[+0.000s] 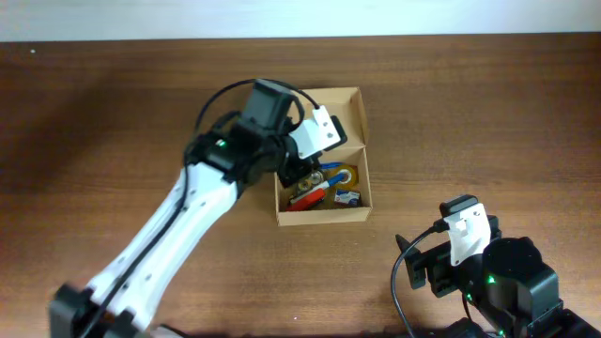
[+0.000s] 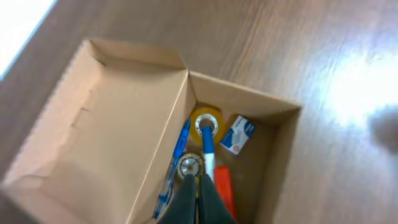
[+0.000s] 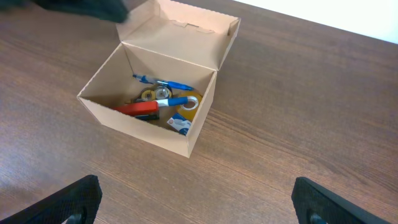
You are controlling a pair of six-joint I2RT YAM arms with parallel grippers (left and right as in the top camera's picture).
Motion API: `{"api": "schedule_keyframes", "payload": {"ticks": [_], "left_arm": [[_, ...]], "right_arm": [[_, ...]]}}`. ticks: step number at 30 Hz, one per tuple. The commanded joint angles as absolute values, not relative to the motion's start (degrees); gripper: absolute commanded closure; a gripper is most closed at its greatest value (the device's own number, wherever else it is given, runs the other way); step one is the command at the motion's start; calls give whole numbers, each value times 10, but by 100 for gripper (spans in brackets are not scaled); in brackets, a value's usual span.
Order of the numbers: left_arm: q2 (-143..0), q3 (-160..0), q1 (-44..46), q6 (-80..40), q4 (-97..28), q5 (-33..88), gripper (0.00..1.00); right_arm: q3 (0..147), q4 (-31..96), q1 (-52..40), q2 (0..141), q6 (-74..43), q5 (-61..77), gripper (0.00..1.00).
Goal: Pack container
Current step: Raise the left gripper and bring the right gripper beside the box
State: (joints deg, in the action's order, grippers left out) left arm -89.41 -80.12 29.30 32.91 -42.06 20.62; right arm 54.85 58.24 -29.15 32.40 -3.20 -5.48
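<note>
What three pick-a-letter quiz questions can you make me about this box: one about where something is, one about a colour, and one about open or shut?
1. Where is the yellow tape roll?
A inside the box
B stuck under the box
C outside the box

2. What colour are the pens?
A green
B black
C blue

3. How is the lid?
A taped shut
B open
C torn off

Answers:
1 A, the roll lies on the box floor among the other things.
2 C, both pens look blue.
3 B, the flap is folded back behind the uncovered top.
</note>
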Motion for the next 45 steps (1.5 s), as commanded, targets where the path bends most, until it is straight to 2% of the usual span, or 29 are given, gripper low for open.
{"api": "schedule_keyframes", "payload": {"ticks": [1, 18, 26, 33, 35, 37, 39, 42, 45], "left_arm": [[-853, -811, 293, 298, -429, 204, 98], [-851, -811, 136, 102, -406, 182, 98], [-946, -811, 126, 44, -404, 185, 98], [-1005, -811, 115, -48, -340, 185, 98], [-1010, -811, 108, -61, -323, 184, 98], [-1013, -811, 103, -70, -309, 185, 98], [-1013, -811, 98, -71, -299, 184, 98], [-1013, -811, 89, -92, -290, 182, 98], [-1013, -811, 77, -101, -289, 182, 98]], "right_arm": [[549, 581, -296, 320, -34, -58, 1], [549, 581, -296, 320, -34, -58, 1], [549, 580, -296, 320, -34, -57, 1], [549, 513, -296, 345, -34, -87, 0], [549, 499, -296, 366, -34, -96, 16], [549, 479, -295, 395, -34, -113, 47], [549, 446, -292, 433, -37, -132, 68], [549, 394, -269, 489, -61, -137, 89], [549, 352, -227, 551, -69, -117, 96]]}}
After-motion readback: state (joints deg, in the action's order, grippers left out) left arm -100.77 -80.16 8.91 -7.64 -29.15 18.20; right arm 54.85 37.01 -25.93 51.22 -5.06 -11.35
